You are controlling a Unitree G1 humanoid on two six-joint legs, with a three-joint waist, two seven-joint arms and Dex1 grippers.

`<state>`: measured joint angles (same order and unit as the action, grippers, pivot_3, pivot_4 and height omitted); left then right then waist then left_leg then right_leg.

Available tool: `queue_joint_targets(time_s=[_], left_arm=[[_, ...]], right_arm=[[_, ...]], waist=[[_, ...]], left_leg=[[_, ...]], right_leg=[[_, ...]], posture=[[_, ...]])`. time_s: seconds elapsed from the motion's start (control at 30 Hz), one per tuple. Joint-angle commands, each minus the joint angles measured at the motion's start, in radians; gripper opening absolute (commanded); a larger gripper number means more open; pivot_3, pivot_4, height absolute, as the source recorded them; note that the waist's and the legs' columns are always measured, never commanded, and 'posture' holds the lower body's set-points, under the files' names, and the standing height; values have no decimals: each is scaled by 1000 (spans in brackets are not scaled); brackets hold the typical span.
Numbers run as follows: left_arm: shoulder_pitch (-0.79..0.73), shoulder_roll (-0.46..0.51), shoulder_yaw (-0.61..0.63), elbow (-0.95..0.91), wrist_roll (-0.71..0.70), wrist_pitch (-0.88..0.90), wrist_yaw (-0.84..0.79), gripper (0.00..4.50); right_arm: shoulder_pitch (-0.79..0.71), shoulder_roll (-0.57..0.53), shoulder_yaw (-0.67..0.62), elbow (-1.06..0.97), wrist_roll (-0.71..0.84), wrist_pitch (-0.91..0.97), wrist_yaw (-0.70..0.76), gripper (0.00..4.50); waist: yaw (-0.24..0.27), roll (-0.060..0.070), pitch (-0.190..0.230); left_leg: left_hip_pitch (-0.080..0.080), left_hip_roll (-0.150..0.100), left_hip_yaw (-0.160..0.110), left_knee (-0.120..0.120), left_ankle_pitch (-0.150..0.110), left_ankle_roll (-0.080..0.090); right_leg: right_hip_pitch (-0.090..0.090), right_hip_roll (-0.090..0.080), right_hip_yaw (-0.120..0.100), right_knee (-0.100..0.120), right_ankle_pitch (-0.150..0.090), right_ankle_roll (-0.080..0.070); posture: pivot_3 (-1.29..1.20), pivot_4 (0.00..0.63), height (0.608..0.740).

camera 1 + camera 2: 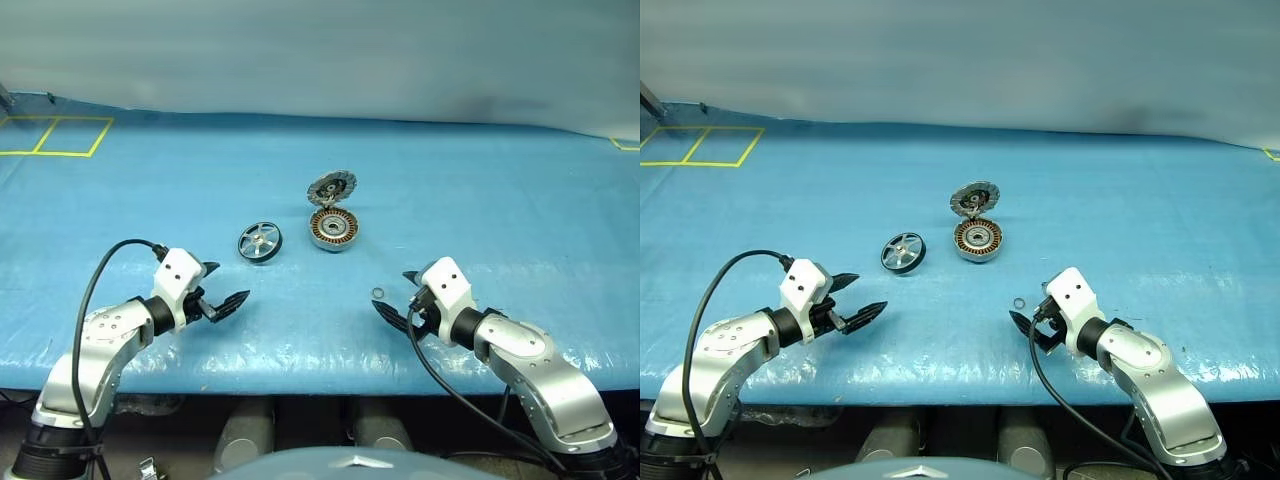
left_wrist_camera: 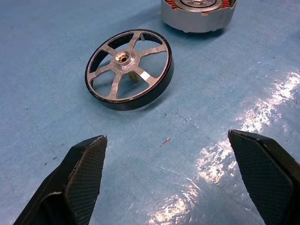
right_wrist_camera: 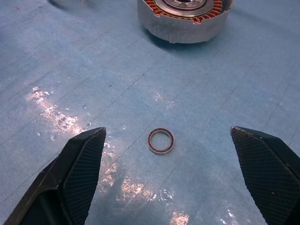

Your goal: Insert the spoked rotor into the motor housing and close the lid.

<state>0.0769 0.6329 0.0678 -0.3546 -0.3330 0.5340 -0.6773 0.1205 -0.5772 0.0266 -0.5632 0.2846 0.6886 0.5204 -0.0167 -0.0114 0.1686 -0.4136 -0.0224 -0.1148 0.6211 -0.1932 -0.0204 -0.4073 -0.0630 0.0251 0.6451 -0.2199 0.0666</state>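
Note:
The spoked rotor [image 1: 260,242], a dark wheel with silver spokes, lies tilted on the blue table sheet [image 1: 150,190]. To its right sits the motor housing [image 1: 334,229], its copper windings facing up. The lid [image 1: 331,187] stands tilted just behind the housing, ribbed face showing. My left gripper [image 1: 222,286] hovers open near the front edge, pointing at the rotor [image 2: 130,69] with nothing between its fingers. My right gripper [image 1: 397,294] is open too, in front of the housing [image 3: 183,18].
A small metal ring [image 3: 161,140] lies on the sheet just beyond my right gripper, between it and the housing. Yellow tape squares [image 1: 55,135] mark the far left corner. The table's front edge runs just below both arms.

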Motion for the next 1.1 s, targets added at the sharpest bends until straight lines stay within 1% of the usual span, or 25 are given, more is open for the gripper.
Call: queue_joint_targets(time_s=[0.03,1.1], left_arm=[[1,7,18,-29,-6,-2,1,4500],[13,4,20,-40,-2,-9,22,4500]], right_arm=[[-9,-6,-10,-31,2,2,-1,4484],[-17,-4,-4,-32,0,18,-8,4484]], waist=[[0,0,0],[0,0,0]], left_leg=[[0,0,0,0,0,0],[0,0,0,0,0,0]], right_leg=[[0,0,0,0,0,0],[0,0,0,0,0,0]], posture=[[0,150,740],[0,150,740]])
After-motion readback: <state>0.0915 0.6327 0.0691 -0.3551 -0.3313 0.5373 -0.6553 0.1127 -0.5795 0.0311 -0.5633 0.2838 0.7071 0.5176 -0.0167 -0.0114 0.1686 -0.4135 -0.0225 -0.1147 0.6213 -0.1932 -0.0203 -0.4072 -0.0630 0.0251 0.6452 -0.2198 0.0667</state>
